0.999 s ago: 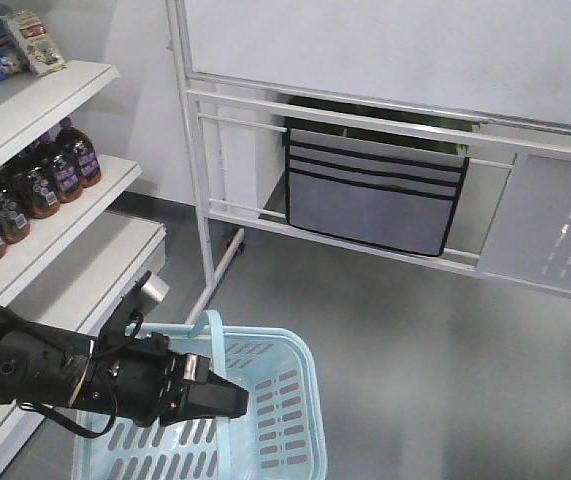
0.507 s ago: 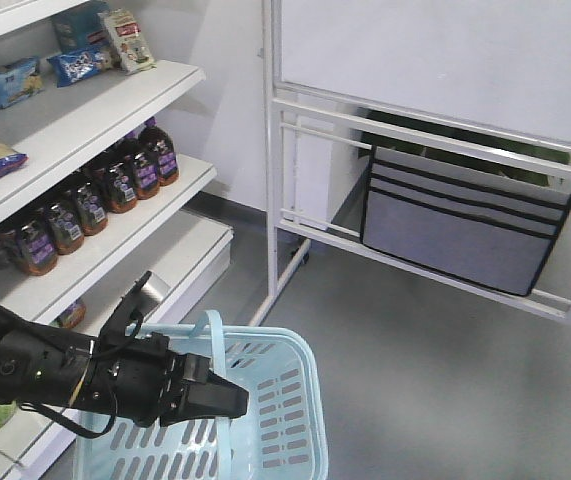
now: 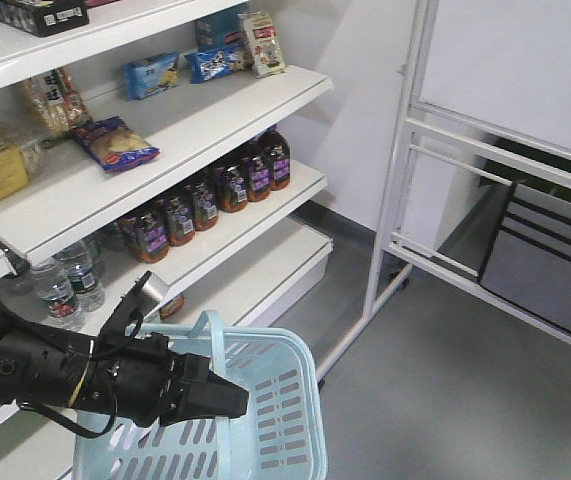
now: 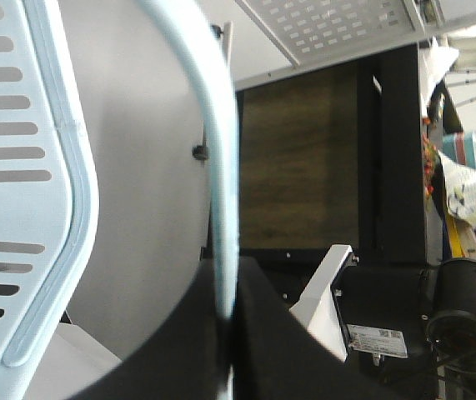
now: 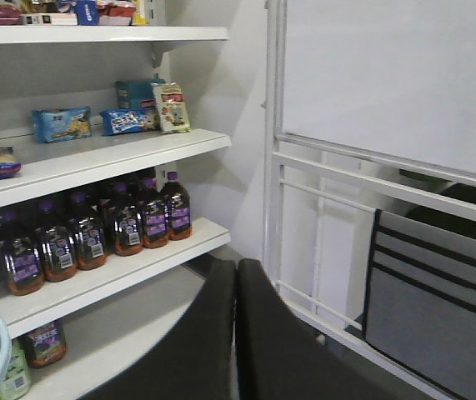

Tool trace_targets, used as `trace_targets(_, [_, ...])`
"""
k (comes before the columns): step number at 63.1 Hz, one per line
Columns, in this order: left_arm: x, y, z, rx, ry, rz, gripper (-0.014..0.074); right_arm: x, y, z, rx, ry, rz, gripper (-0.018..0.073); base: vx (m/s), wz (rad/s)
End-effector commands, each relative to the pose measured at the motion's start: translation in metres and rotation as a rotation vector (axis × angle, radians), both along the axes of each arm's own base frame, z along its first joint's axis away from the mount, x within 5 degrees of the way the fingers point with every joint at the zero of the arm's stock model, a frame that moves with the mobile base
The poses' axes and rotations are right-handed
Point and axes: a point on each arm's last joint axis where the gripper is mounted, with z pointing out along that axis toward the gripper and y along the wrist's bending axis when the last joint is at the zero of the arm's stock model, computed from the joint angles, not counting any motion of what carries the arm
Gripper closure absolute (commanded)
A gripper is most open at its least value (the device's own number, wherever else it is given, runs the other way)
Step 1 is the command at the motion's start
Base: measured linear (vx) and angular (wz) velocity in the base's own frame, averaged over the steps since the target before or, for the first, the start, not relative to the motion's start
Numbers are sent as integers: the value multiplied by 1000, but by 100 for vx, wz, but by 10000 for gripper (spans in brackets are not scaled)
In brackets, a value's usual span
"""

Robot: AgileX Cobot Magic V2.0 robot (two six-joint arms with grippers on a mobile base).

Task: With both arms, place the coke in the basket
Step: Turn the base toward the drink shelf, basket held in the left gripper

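- Seemingly at the searching stage; no coke visible in any view, neither among the dark purple-labelled bottles (image 3: 215, 190) on the shelf (image 3: 215, 110) nor in the visible part of the basket (image 3: 310, 400)
- Left tool (image 3: 227, 400) clamped on the pale blue handle (image 3: 210, 335), carrying the basket beside the shelf; right tool (image 5: 236, 275) pinched together on nothing
- Next, probably: find the red container, open the right tool, grip, lower in while holding the basket level
- Light blue plastic, slotted walls
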Motion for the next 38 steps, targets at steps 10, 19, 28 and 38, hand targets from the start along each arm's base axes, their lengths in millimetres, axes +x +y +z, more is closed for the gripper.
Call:
trace_targets(10, [0, -5, 22, -90, -44, 5, 601, 0, 0, 1, 1, -68, -2, 569, 11, 37])
trace_targets(19, [0, -5, 22, -90, -44, 5, 601, 0, 0, 1, 1, -68, -2, 569, 10, 34])
trace_targets(28, [0, -5, 22, -90, -44, 5, 601, 0, 0, 1, 1, -68, -2, 569, 9, 34])
trace_targets(38, [0, -5, 22, -90, -44, 5, 601, 0, 0, 1, 1, -68, -2, 569, 9, 36])
